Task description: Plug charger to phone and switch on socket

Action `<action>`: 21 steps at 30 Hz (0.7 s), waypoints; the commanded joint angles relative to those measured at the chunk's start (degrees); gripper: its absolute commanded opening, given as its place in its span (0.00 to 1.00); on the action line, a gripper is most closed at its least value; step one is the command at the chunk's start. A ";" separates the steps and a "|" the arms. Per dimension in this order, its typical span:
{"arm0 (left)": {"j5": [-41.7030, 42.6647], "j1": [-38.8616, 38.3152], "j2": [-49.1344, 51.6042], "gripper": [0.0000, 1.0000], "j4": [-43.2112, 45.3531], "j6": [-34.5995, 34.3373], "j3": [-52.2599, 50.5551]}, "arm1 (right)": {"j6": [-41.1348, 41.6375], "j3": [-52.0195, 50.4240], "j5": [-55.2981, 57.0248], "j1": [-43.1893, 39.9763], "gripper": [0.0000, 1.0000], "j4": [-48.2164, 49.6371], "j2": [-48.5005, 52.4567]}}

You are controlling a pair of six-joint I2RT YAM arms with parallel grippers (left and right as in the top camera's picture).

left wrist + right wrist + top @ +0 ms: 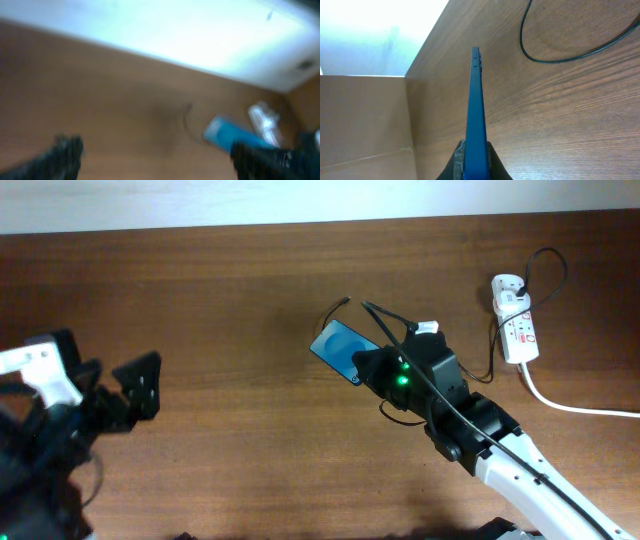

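The blue phone (340, 347) is held edge-on between my right gripper's fingers (476, 159); in the right wrist view the phone (477, 105) stands on its side above the wood. The thin black charger cable (380, 315) curls by the phone, its tip (345, 302) near the phone's far end, and runs to a black plug in the white socket strip (515, 320) at the far right. My left gripper (125, 392) is open and empty at the far left. The left wrist view is blurred; the phone (227, 135) shows there as a blue patch.
The socket's thick white cord (580, 408) trails off to the right edge. The brown table (230, 310) ends at a white wall along the far side. A cardboard-coloured panel (365, 120) fills the left of the right wrist view.
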 commanded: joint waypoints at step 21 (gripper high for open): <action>7.32 -41.62 29.99 0.99 56.52 -69.94 -22.86 | 18.14 0.87 0.26 -0.22 0.04 3.58 1.16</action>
